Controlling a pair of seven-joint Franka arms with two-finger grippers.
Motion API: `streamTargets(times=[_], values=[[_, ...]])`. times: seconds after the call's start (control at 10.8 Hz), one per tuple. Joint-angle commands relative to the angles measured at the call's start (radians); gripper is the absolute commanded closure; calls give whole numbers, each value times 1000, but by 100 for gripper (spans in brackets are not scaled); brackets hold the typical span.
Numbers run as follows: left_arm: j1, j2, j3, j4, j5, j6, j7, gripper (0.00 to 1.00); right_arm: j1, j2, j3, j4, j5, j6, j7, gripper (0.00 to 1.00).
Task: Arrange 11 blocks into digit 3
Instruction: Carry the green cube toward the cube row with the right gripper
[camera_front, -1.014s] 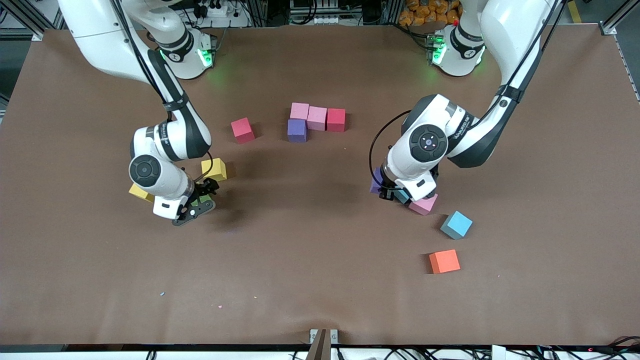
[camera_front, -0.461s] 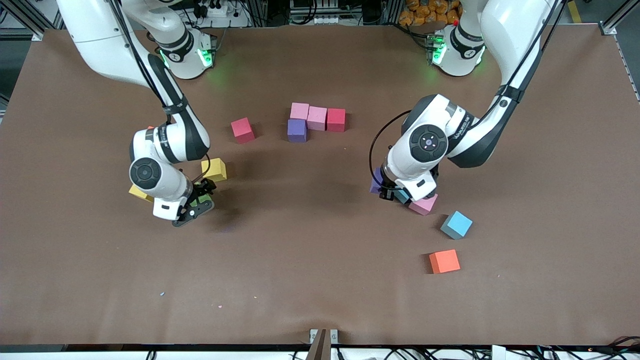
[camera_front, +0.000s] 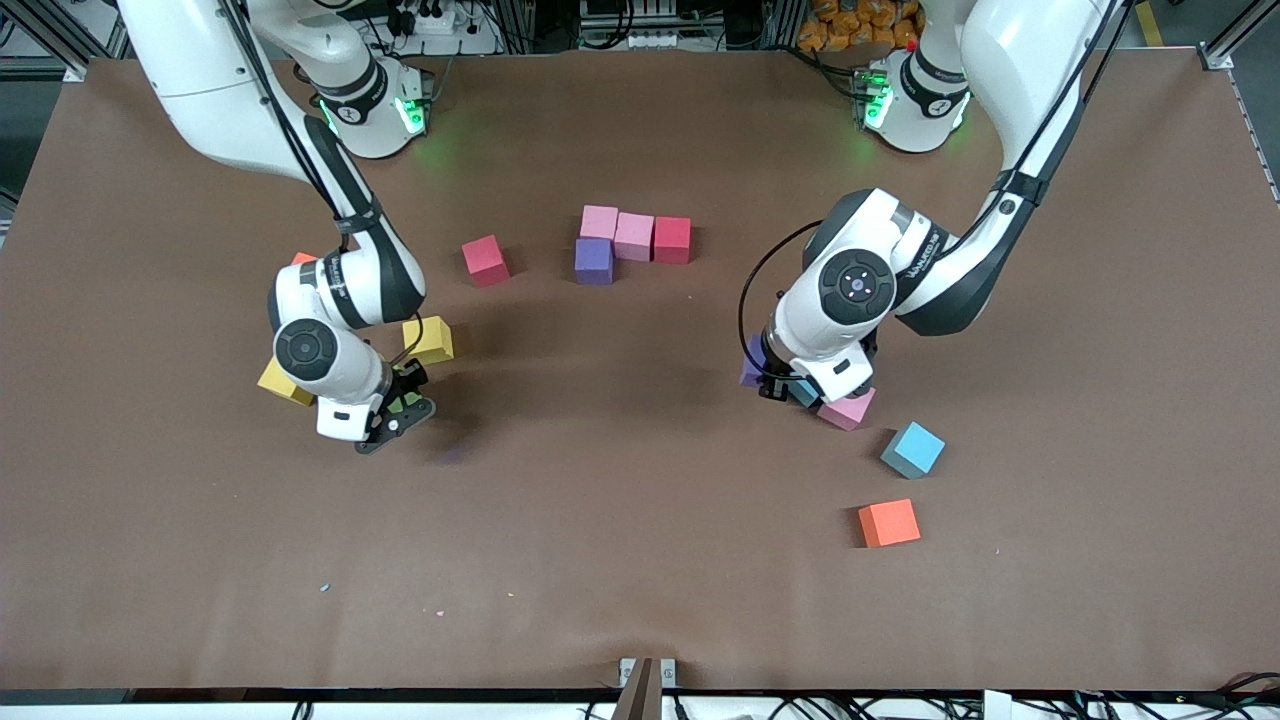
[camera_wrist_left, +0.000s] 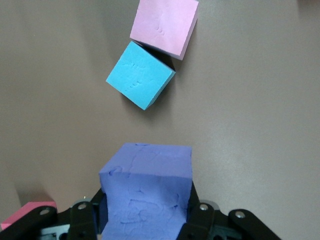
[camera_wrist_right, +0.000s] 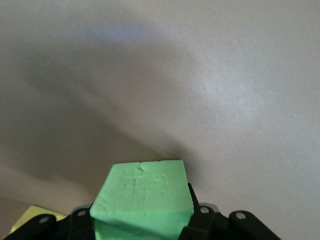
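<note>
The left arm's casing carries small lettering, too fine to read; its left hand, largely hidden under the wrist, is clamped on a purple block, with a light blue block and pink block just beside. The right hand grips a green block, low over the desk; started figure at the desk's twelve o'clock.

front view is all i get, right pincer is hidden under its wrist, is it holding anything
Observer: Yes. The right wrist view shows the right pincer shut on the green block.
Operator: and the left one
Observer: The left pincer is shut on a purple block.
Operator: whats under the left
Observer: Its wrist view shows a light blue block touching a pink block at one corner, both on the table.
</note>
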Motion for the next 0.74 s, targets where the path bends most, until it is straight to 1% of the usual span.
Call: streamTargets(times=[0.0, 0.09, 0.28, 0.37, 0.55, 0.65], values=[[-2, -10, 2, 6, -20, -22, -2, 100, 78, -16, 15, 47, -5, -74, 185, 97], [-2, -10, 2, 8, -20, -22, -2, 100, 113, -16, 31, 61, 18, -89, 280, 97], [-2, -10, 2, 6, -20, -22, -2, 100, 149, -22, 90, 66, 133, -91, 463, 97], [-2, -10, 2, 6, -20, -22, -2, 100, 181, -22, 103, 66, 139, -89, 576, 97], [-3, -10, 2, 6, -19, -22, -2, 100, 262, -22, 104, 65, 150, -79, 794, 97], [-5, -9, 2, 5, -17, -26, -2, 100, 322, -23, 104, 63, 150, -74, 932, 97]])
